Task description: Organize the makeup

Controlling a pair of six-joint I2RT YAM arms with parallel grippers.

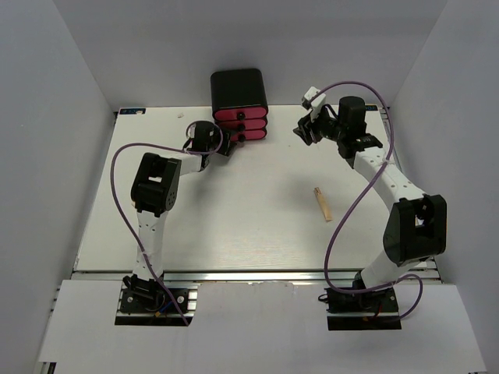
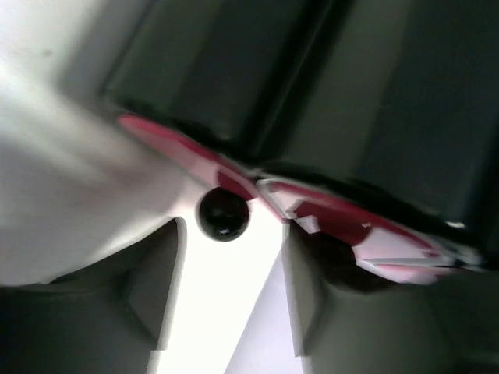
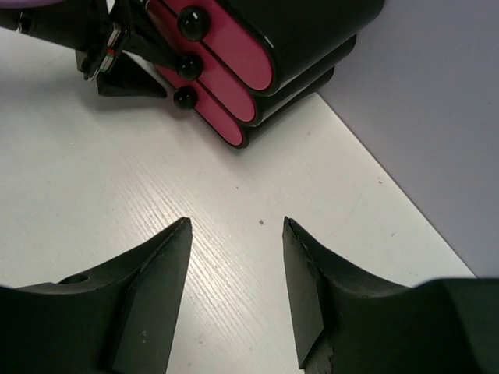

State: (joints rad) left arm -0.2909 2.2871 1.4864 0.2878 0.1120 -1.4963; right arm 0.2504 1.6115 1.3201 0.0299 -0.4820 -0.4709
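One beige stick of the makeup lies on the white table, right of centre; a bit of another beige item shows at the left, beside my left arm. My left gripper is open at the front of the black box with three pink drawers. In the left wrist view a round black drawer knob sits just at its fingertips, not gripped. My right gripper is open and empty over bare table to the right of the box, as the right wrist view also shows. The stick is well nearer than both grippers.
The drawer box stands at the table's far edge, its three pink fronts each bearing a black knob. The left gripper shows beside them. Grey walls enclose the table on the left, right and back.
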